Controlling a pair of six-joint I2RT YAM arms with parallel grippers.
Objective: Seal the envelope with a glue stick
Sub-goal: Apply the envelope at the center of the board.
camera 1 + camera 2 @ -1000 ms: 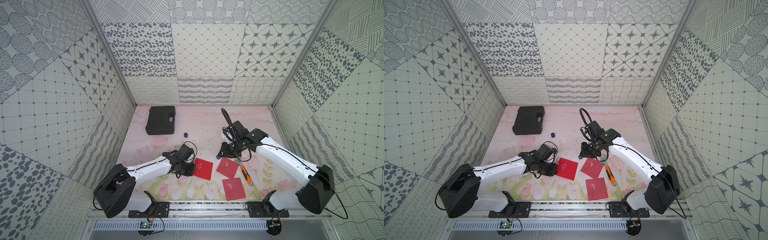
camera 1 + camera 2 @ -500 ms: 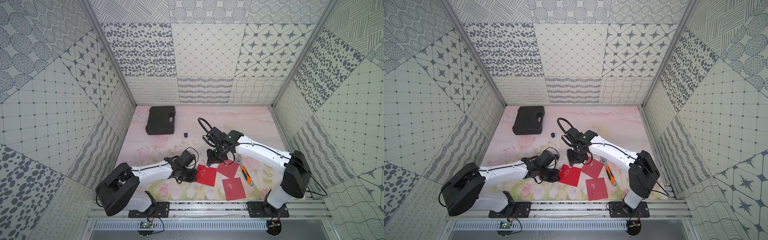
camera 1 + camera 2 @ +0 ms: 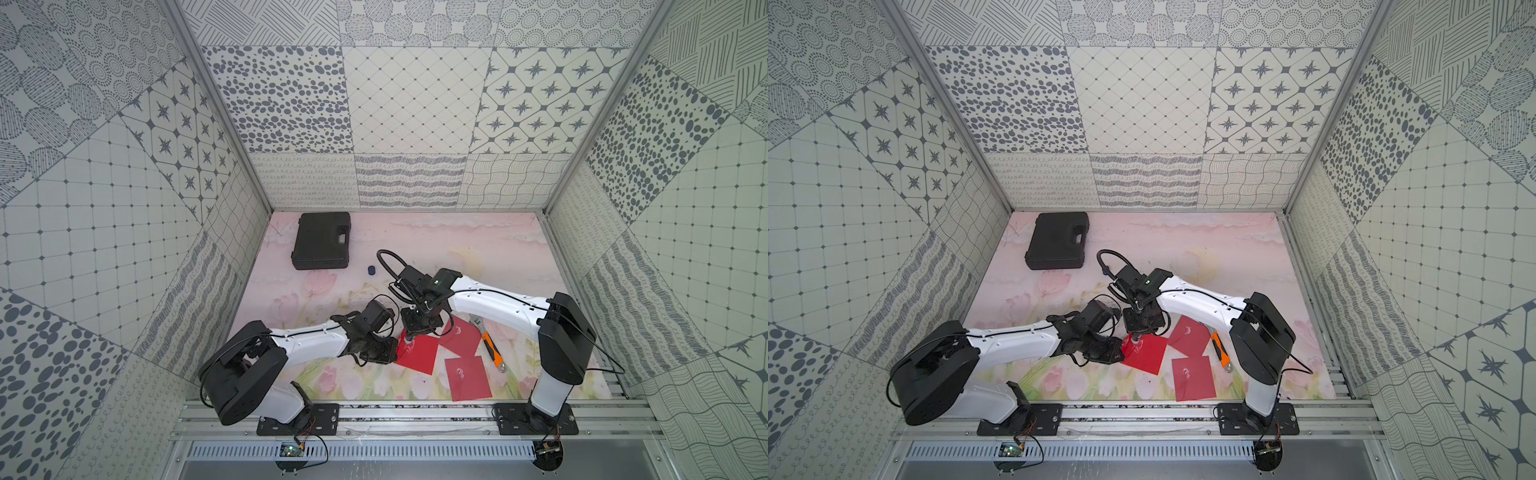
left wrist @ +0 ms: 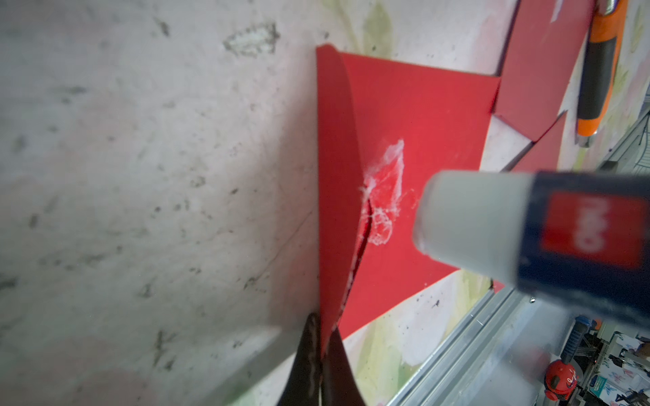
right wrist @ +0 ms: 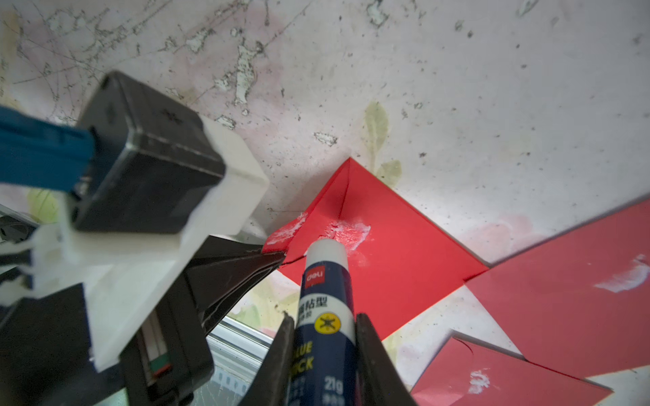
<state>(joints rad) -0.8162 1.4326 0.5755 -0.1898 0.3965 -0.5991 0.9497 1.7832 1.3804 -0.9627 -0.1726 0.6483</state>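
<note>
Gluing was the step in hand: the right jaws were clenched on the glue stick (image 5: 325, 316), its bare white tip aimed down at the red envelope (image 5: 404, 256) near the front of the surface (image 5: 457, 105), right by a whitish glue smear (image 5: 348, 230), touching or just above, I couldn't tell. Meanwhile the left jaws pinched the edge of the flap (image 4: 334, 158) and held it lifted off the body. The stick looked short, white-ended with a dark blue label, cap off; next, I'd judge, the tip wanted lifting clear and the flap pressing down onto that smear.
</note>
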